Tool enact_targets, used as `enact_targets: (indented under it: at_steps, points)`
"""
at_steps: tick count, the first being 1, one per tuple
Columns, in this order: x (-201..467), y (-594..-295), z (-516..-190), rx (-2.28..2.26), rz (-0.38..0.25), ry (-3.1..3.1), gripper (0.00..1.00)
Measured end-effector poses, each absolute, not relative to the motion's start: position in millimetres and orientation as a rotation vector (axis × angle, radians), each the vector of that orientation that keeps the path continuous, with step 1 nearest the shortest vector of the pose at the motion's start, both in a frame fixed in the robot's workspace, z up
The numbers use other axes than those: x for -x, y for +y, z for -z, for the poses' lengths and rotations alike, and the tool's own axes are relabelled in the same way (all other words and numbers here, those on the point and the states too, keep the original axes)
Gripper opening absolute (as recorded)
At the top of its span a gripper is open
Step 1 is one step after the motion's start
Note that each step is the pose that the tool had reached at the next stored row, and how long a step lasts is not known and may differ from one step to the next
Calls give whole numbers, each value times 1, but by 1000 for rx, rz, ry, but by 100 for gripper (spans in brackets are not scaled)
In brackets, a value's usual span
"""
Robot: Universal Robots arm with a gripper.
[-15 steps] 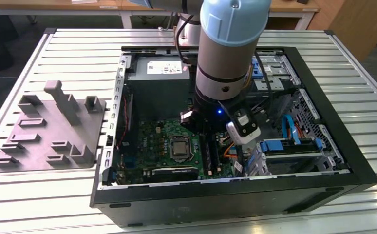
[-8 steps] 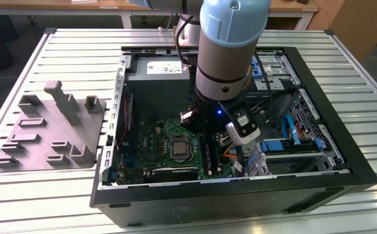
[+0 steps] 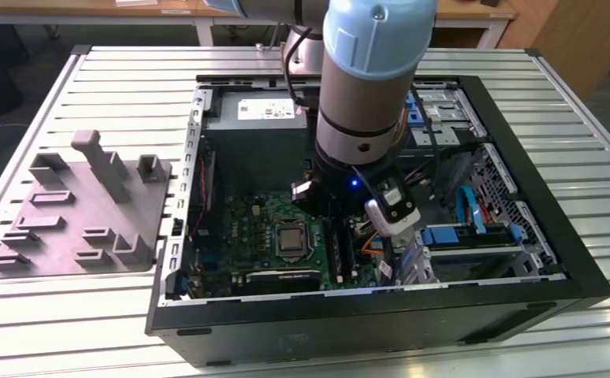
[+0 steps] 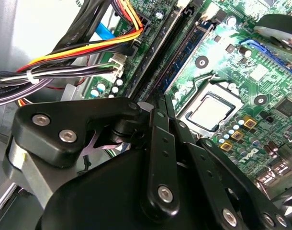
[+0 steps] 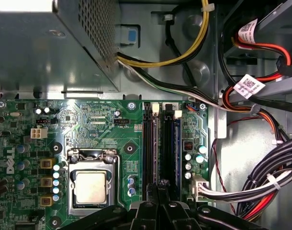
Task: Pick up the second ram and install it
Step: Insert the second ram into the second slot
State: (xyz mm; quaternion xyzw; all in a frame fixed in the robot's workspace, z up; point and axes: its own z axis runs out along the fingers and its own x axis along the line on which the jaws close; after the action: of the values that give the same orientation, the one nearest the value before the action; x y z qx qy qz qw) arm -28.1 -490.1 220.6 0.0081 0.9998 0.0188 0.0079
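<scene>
The second ram (image 5: 156, 143) shows edge-on as a thin dark stick standing along a memory slot on the motherboard (image 5: 93, 120). My gripper (image 5: 158, 188) is low over that slot's near end, its two thin fingers (image 4: 158, 112) drawn close around the stick's edge. In the second wrist view the second ram (image 4: 164, 50) runs straight away from my gripper (image 4: 164, 106). In the exterior view the arm (image 3: 373, 87) reaches down into the open computer case (image 3: 557, 236), just to the exterior view's right of the processor socket (image 3: 289, 236).
A blue memory stick (image 5: 176, 143) lies right beside the one under the fingers. Bundled cables (image 5: 261, 182) crowd one side, with the processor socket (image 5: 91, 187) on the other. The grey power supply box (image 5: 40, 48) is beyond the board. A grey holder fixture (image 3: 79, 205) stands outside the case.
</scene>
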Motion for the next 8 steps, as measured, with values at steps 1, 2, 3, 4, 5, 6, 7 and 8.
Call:
enact_targets:
  at_steps: [1,2,3,4,5,6,7,8]
  points:
    - [28,-490,-220,-25,-58,3125,11]
    - [28,-490,-220,-25,-58,3125,11]
    - [28,-490,-220,-25,-58,3125,11]
    - [28,-490,-220,-25,-58,3125,11]
    - [28,-490,-219,-25,-59,3125,11]
    - [28,-490,-219,-25,-58,3125,11]
    - [28,-490,-218,-25,-58,3125,11]
    - [28,-490,-218,-25,-58,3125,11]
